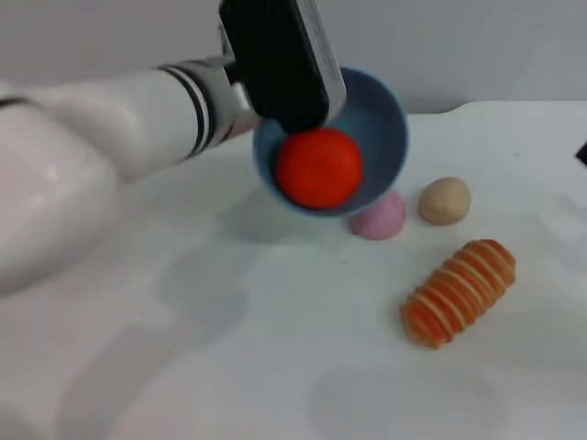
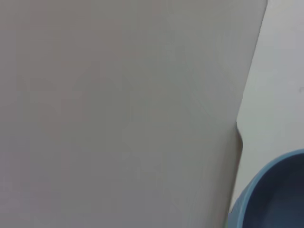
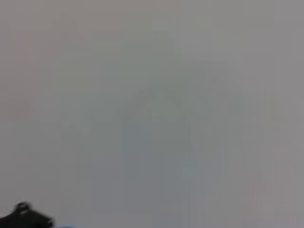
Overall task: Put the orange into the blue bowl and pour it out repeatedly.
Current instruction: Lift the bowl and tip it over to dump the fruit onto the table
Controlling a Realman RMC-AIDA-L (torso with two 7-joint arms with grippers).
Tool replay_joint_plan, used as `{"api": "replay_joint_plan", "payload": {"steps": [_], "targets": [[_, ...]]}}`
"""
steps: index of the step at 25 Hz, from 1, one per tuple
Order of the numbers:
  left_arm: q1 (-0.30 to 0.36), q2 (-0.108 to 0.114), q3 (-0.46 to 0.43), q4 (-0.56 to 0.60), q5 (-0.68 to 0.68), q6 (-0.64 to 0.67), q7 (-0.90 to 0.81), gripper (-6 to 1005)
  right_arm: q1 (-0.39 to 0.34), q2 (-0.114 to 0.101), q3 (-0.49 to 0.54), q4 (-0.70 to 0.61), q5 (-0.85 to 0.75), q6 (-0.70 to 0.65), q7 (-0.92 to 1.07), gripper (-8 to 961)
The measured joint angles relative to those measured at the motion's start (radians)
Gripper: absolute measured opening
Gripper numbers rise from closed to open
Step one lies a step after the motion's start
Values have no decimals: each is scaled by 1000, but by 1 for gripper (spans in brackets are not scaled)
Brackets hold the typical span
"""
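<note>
Left claw (image 1: 292,108): I see it raised above the table (image 1: 275,367), clamped on the far-left rim of the bowl (image 1: 371,119). The fingers themselves are hidden behind the black housing, so I cannot read the gap; the bowl hangs off it clear of the table, so I log it as holding the bowl.

Left arm: white, comes in from my left across the head view.

Bowl: light blue, round, deep, smooth. Tipped steeply, mouth turned toward the camera. My left wrist view catches only a piece of its blue wall (image 2: 273,199).

Orange (image 1: 318,168): bright red-orange, rounded, plain. It sits inside the tilted bowl against the lower wall, close to the lower rim, directly beneath the claw housing and just touching its lower edge in the head view.

Pink ball (image 1: 381,218): on the table, just under the bowl's lower rim, partly covered by it.

Beige ball (image 1: 445,200): on the table, just right of the pink ball.

Striped piece (image 1: 459,291): orange and cream, elongated, lying slantwise on the table nearer me, well apart from the bowl.

Right claw: not in view; I get only a dark sliver at the right edge of the head view.
</note>
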Motion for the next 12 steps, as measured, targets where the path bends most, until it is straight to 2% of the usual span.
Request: {"api": "replay_joint_plan", "payload": {"steps": [1,7,12], "targets": [[26,2,19,19,1,-39,36,0,-5,1,3,10,23,0,-19,709],[191,0,128,81,4,-289,318,0,-8,-2,10,39,72,-8,-41,755],[262,-1,205,58,5,-429,527,0,12,-2,11,43,75,3,-46,742]]}}
